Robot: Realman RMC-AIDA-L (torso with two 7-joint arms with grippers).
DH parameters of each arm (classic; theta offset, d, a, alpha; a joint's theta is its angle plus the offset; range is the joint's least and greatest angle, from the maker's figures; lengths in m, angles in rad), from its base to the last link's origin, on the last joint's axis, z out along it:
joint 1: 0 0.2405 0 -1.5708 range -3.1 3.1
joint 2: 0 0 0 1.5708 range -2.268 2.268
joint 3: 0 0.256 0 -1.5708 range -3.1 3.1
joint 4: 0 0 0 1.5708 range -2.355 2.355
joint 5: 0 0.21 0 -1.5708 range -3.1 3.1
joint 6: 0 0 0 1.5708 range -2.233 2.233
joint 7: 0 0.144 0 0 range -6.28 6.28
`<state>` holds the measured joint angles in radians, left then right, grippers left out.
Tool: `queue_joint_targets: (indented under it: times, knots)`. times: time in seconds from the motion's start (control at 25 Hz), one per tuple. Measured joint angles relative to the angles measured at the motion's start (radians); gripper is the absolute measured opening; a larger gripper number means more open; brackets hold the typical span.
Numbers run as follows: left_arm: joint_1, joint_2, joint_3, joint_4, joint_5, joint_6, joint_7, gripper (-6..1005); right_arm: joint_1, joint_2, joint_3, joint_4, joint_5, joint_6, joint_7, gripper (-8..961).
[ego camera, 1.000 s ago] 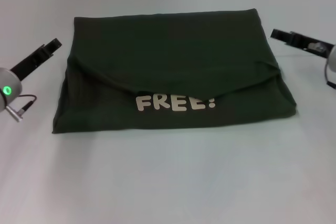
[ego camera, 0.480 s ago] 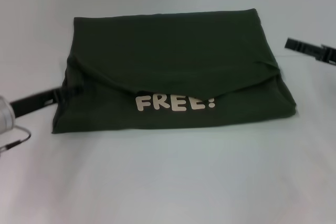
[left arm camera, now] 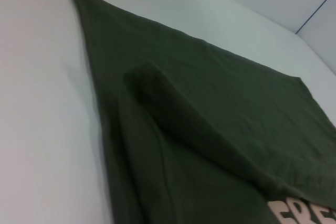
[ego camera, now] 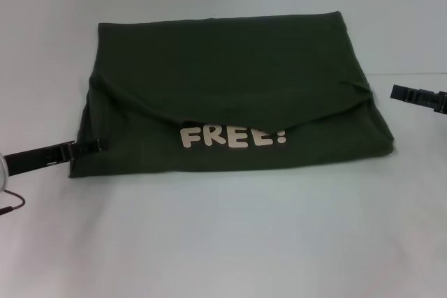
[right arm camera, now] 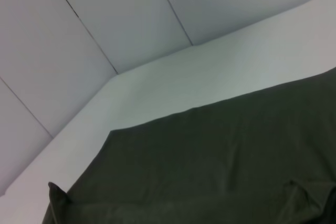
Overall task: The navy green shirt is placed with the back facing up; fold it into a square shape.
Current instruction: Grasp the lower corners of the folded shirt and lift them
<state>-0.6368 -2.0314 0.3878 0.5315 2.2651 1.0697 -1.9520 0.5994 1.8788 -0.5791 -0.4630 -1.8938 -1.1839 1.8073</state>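
Note:
The navy green shirt (ego camera: 223, 68) lies folded into a wide rectangle in the middle of the table. Its upper layer is folded forward in a shallow V. Pale letters reading "FREE!" (ego camera: 232, 136) show on the layer below. My left gripper (ego camera: 98, 146) is low at the shirt's left edge, close to the near left corner, with its tip over the cloth's border. My right gripper (ego camera: 404, 92) hangs off the shirt's right side, apart from the cloth. The left wrist view shows the shirt (left arm camera: 210, 103) with its folded flap from close by. The right wrist view shows the shirt (right arm camera: 210, 182) from its right side.
The white table (ego camera: 223, 242) stretches around the shirt on all sides. Pale wall panels (right arm camera: 131, 19) rise behind the table's far edge in the right wrist view.
My left gripper has swung from beside the shirt's far left down to its near left corner. My right gripper has drawn outward and nearer along the right side. The shirt has not moved.

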Motion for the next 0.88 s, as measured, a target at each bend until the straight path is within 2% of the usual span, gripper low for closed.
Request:
queue_joint_targets:
  times: [0.36,0.88]
  knots:
    - [-0.007,-0.007,0.030,-0.022,0.002,-0.081,0.025,843,-0.001,-0.001,-0.001,0.000,-0.014,-0.010,0.001,930]
    - [-0.006,-0.013,0.061,-0.045,0.002,-0.074,0.045,843,-0.001,-0.002,-0.002,0.000,-0.035,-0.021,0.014,930]
